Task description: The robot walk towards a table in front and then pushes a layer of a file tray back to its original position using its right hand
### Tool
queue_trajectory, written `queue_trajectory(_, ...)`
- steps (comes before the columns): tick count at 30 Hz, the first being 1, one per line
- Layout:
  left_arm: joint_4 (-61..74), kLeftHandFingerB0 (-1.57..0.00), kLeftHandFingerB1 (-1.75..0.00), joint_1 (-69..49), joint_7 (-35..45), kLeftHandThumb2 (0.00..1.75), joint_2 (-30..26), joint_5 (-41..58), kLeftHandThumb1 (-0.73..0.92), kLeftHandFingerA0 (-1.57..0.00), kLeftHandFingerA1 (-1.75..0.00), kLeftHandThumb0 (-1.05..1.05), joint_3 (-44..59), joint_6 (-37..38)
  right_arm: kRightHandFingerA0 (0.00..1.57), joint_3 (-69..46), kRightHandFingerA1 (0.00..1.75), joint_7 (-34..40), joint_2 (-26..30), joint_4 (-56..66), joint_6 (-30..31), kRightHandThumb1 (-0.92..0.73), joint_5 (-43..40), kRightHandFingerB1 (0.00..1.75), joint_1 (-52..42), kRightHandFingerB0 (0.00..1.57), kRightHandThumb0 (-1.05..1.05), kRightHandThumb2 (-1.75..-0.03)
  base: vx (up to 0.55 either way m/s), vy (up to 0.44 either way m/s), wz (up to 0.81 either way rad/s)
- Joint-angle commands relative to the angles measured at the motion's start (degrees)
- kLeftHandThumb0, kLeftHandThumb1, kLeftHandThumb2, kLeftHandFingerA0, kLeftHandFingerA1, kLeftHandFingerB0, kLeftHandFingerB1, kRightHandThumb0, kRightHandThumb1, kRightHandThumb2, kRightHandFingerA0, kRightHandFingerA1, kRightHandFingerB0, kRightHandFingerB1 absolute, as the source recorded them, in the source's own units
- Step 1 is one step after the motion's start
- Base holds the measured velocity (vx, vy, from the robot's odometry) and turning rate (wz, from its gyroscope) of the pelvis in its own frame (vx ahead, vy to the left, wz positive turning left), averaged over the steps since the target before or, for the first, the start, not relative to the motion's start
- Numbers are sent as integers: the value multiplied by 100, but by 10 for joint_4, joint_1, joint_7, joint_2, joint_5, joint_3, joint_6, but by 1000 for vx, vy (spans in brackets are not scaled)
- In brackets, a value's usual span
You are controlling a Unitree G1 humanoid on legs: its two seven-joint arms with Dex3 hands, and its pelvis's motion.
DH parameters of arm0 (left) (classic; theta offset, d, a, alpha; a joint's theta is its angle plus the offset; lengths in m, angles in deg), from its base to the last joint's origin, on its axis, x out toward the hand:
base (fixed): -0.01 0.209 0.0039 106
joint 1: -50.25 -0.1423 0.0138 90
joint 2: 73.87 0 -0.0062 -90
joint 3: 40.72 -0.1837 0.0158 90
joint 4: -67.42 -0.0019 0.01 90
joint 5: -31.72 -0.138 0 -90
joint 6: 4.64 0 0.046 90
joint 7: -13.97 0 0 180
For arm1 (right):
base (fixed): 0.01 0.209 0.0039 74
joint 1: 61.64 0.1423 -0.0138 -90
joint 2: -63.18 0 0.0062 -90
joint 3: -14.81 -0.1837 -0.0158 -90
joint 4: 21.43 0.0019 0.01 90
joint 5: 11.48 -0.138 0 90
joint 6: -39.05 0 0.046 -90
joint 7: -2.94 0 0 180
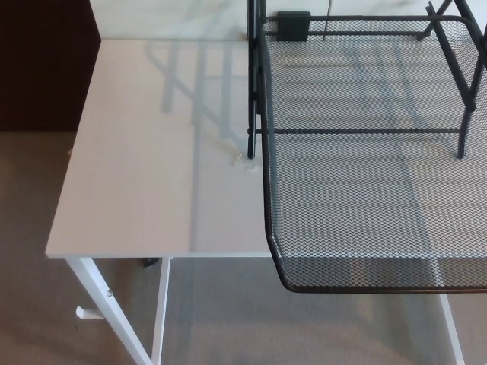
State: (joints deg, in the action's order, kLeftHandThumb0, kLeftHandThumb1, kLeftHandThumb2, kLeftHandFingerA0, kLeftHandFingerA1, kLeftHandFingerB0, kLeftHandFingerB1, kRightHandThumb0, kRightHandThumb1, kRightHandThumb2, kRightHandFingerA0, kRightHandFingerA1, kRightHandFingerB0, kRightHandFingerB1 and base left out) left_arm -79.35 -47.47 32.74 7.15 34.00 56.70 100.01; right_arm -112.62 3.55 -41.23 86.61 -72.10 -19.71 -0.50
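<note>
A black wire-mesh file tray layer (373,198) is pulled forward out of its black frame (255,91). Its front rim (380,287) hangs past the near edge of the white table (152,167). The frame's uprights and a crossbar stand at the back, on the right half of the table. A small black clip (293,24) sits on the tray's back rim. Neither of my hands shows in the head view.
The table's white legs (106,304) go down to a beige carpet (30,304). A dark panel (42,61) stands at the far left beyond the table. A small pale scrap (237,159) lies by the frame's foot.
</note>
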Motion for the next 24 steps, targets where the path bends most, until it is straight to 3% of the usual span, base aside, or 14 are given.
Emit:
queue_trajectory(1,5,-52,-38,-2,-2,55,-15,-5,51,-71,-43,-31,4,4,3,-22,33,47,-13,17,-86,-73,36,28,24,12,-57,-64,0,0,0)
queue_trajectory(4,-3,-53,-39,7,-2,55,-15,-6,50,-71,-43,-31,3,4,9,-34,26,68,-27,30,-165,-74,92,31,40,15,-60,-64,0,0,0)
queue_trajectory(5,-4,-54,-39,8,-4,55,-15,-7,49,-72,-43,-31,3,4,4,-39,40,76,-31,35,-194,-58,123,42,44,7,-69,-88,0,0,0)
queue_trajectory(6,-3,-54,-39,9,-7,55,-15,-9,49,-73,-43,-32,1,4,0,-44,51,86,-35,39,-216,-49,151,49,50,0,-36,-104,0,0,0)
queue_trajectory(7,-3,-54,-39,11,-10,55,-17,-14,49,-73,-43,-32,-2,5,7,-47,44,95,-42,46,-243,-58,188,40,57,5,-74,-91,0,0,0)
queue_trajectory(8,-5,-54,-39,12,-10,55,-17,-15,49,-73,-43,-32,-2,8,7,-45,44,93,-44,52,-256,-58,202,40,57,5,-74,-91,0,0,0)
queue_trajectory(9,-6,-54,-39,12,-6,55,-17,-12,49,-73,-44,-32,-1,10,0,-37,50,87,-46,60,-276,-45,212,50,60,0,-37,-102,0,0,0)
queue_trajectory(10,-4,-54,-39,11,-4,55,-17,-10,48,-74,-44,-32,0,11,3,-16,34,54,-37,74,-292,-53,210,25,42,3,-70,-93,0,0,0)
queue_trajectory(11,-3,-54,-39,10,-3,55,-17,-10,48,-73,-44,-32,0,10,7,1,20,34,-32,83,-293,-53,204,14,28,7,-77,-89,0,0,0)
queue_trajectory(14,1,-53,-38,13,2,55,-20,-10,49,-71,-43,-32,-1,4,3,72,17,-11,-29,103,-309,-48,209,18,-5,4,-69,-87,0,0,0)
queue_trajectory(15,2,-54,-39,15,0,55,-20,-12,49,-72,-43,-33,-2,4,0,84,12,-15,-28,110,-302,-53,224,11,-10,0,-76,-88,0,0,0)
queue_trajectory(18,2,-54,-39,16,0,55,-20,-13,49,-72,-43,-33,-3,4,0,92,12,-9,-26,114,-300,-53,234,11,-16,0,-76,-88,0,0,0)
queue_trajectory(19,3,-55,-39,21,-3,55,-21,-15,49,-74,-43,-33,-5,1,0,125,5,-20,-22,118,-289,-46,246,6,-13,0,-75,-81,0,0,0)
queue_trajectory(24,6,-54,-38,23,-5,55,-22,-18,49,-76,-44,-32,-7,4,0,157,0,-5,-22,117,-295,-43,374,0,6,0,-73,-71,0,0,0)
